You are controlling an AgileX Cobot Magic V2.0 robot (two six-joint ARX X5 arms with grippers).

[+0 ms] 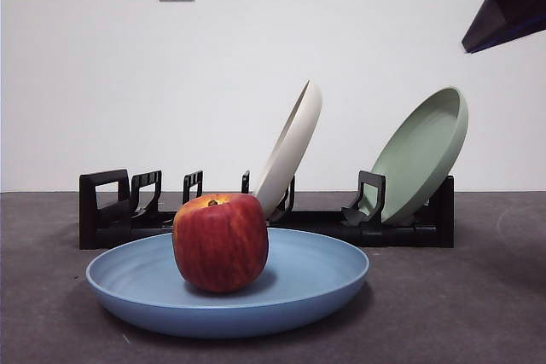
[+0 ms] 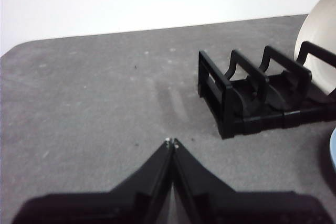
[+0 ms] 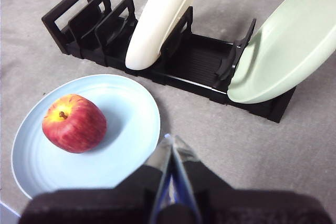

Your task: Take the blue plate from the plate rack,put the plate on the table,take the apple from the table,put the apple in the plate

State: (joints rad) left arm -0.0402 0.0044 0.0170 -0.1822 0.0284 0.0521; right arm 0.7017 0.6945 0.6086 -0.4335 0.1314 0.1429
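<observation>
Both parts of the task judged complete. Nearest: blue plate [image 1: 281, 300] flat on the worktop [image 1: 461, 313], just in front of the rack. Apple [image 1: 221, 242] upright inside the plate, off-centre, stem up, resting on the plate floor. Behind: plate rack [image 1: 111, 210] with a cream plate [image 1: 290, 151] leaning in a middle slot and a green plate [image 1: 422, 155] leaning at one end; remaining slots bare. Right gripper [image 3: 171, 145] above the worktop beside the plate rim, fingers pressed together, holding nothing. Left gripper [image 2: 171, 143] over bare worktop near the rack's handle end, well apart from the apple, fingers likewise together and empty. Nothing left except, at most, parking both arms.
</observation>
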